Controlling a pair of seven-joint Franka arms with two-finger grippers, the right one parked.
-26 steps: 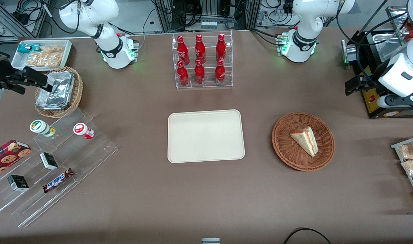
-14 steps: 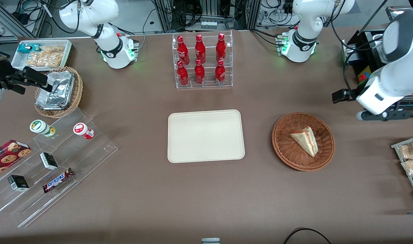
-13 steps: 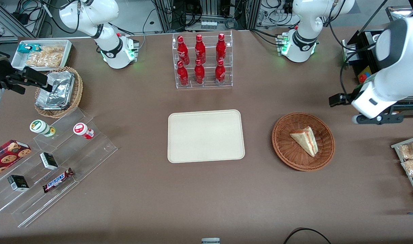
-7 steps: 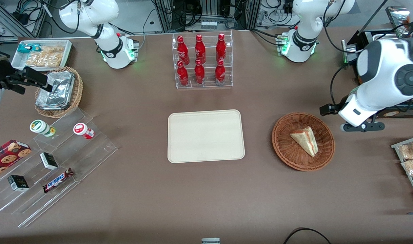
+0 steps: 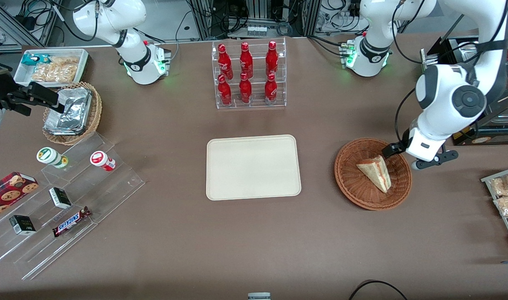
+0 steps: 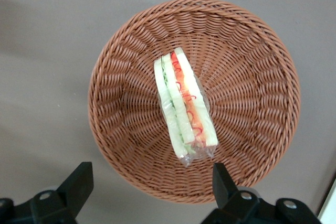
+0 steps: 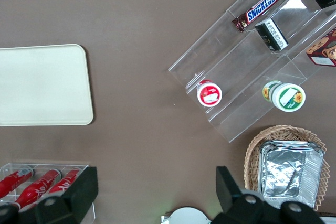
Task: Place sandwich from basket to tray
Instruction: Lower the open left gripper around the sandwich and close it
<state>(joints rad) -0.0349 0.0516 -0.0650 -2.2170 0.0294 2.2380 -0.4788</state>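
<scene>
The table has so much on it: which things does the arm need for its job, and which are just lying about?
For the job:
- sandwich, lying in the basket
- tray, bare, beside the basket
- gripper, open, hovering above the basket

Just lying about:
- red bottles in a clear rack
- foil packets in a paler basket
- chocolate bar
- cookie box

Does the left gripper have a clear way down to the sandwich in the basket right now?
Probably yes. The left gripper hangs open above the basket, and the sandwich lies alone inside with nothing over it.
</scene>
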